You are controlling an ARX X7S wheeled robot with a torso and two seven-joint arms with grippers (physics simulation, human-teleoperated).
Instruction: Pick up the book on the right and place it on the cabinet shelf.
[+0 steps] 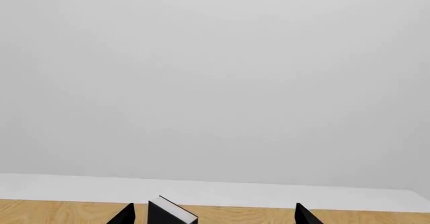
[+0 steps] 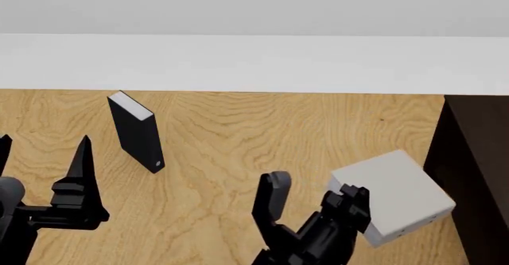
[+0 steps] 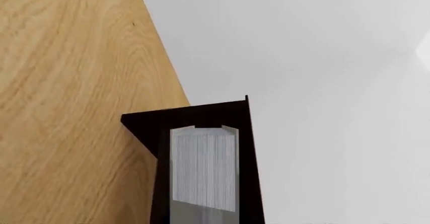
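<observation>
Head view: book [image 2: 394, 196] tilted, dotted narrow side facing near-right, held in right claw [image 2: 314, 202].

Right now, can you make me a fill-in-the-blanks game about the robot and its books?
1. The upright book with the white edge is ___.
2. It stands on a ___ table.
3. The light-grey book is held in the robot's ___ gripper.
4. The dark cabinet is nearest to the ___ book.

Missing words: black; wooden; right; light-grey.
</observation>
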